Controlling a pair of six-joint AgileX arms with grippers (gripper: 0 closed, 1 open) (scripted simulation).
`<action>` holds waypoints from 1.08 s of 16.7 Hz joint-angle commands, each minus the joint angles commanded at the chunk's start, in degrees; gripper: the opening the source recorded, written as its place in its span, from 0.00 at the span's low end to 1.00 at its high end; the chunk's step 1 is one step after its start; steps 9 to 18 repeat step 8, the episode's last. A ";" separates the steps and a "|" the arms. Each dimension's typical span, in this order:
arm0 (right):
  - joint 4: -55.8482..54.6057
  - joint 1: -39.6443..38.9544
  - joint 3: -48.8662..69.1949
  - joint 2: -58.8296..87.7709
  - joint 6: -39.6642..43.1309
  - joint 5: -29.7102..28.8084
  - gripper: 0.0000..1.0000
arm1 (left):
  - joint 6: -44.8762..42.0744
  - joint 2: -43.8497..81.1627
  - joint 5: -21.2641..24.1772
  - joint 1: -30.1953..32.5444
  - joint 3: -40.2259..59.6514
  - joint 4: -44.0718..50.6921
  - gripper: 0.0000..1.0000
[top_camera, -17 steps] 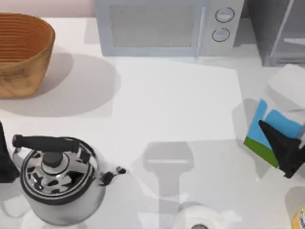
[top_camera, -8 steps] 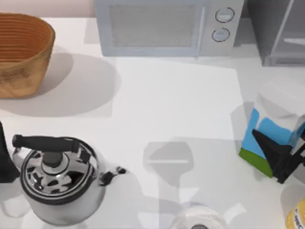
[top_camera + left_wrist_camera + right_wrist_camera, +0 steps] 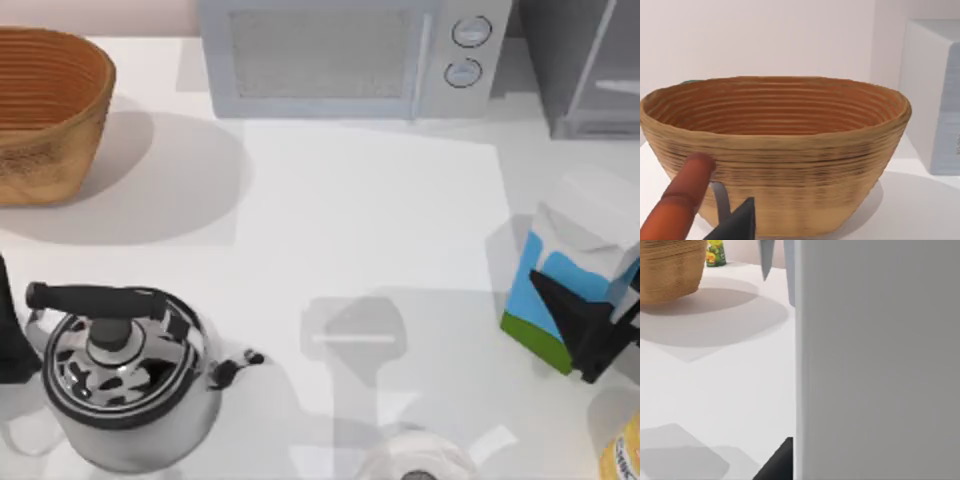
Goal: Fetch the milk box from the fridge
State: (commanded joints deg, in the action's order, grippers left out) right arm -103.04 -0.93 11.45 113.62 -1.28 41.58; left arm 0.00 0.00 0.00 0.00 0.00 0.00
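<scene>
Right tool (image 3: 597,328) clamped on milk box (image 3: 565,283) — near table's (image 3: 370,220) right edge; fridge (image 3: 585,65) behind

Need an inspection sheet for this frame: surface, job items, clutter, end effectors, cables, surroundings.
Surface: white table, shadows across it.
Job's things: milk box at the table's right side, out of the fridge, which stands at the back right.
Clutter: wicker basket back left, kettle front left, microwave at the back, yellow-labelled container front right.
End effectors: right end effector shut on the milk box; left end effector near the basket, parked.
Cables: nothing seen.
Surroundings: pale wall behind.
</scene>
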 joint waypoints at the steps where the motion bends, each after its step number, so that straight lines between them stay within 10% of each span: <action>1: 0.00 0.00 0.00 0.00 0.00 0.00 0.90 | 0.00 0.00 0.00 0.00 0.00 0.00 1.00; 18: 0.00 0.00 0.00 0.00 0.00 0.00 1.00 | 0.00 0.00 0.00 0.00 0.00 0.00 1.00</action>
